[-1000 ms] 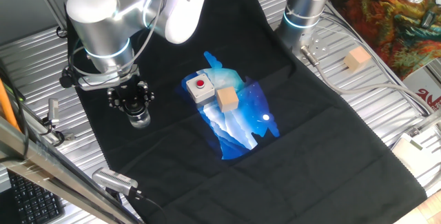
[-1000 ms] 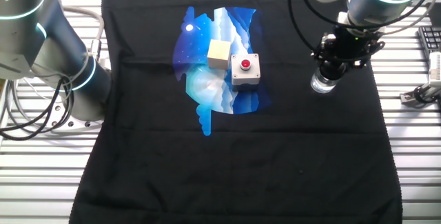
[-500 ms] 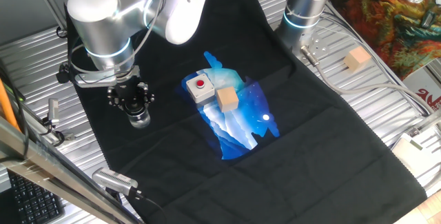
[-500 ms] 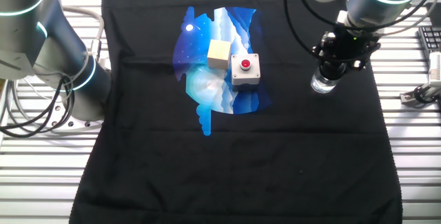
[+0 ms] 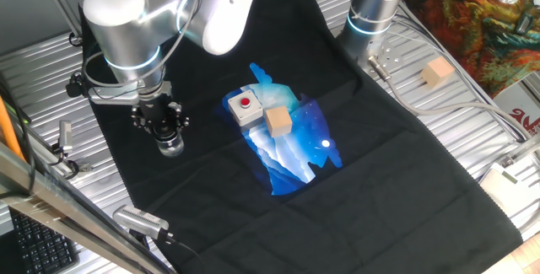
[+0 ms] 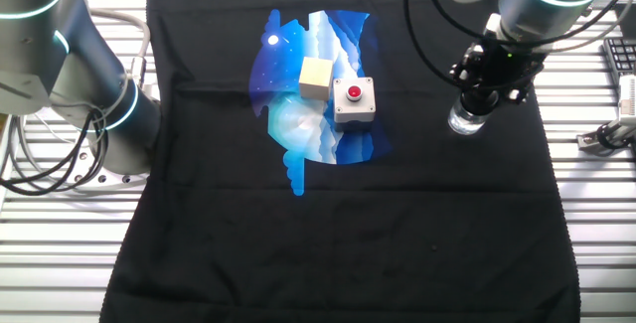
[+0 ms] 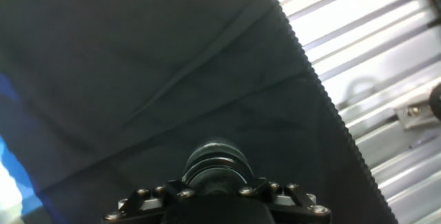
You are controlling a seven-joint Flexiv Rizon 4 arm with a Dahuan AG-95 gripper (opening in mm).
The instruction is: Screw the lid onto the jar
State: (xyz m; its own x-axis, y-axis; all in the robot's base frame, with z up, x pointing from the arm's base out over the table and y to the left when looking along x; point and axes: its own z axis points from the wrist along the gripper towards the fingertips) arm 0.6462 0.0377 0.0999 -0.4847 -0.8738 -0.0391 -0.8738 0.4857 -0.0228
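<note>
The jar is a small clear glass cylinder standing upright on the black cloth, left of the blue print. It also shows at the right in the other fixed view, jar. My gripper comes straight down onto its top, gripper, and its black fingers are closed round the mouth. In the hand view the lid is a dark round cap right in front of the gripper. From both fixed cameras the fingers hide the lid.
A grey box with a red button and a tan wooden cube sit on the blue print, right of the jar. Another cube lies on the slatted metal table. A second arm's base stands at the back. The cloth edge runs close by.
The wrist has turned a little about its vertical axis above the jar. The jar, box and cube have stayed in place.
</note>
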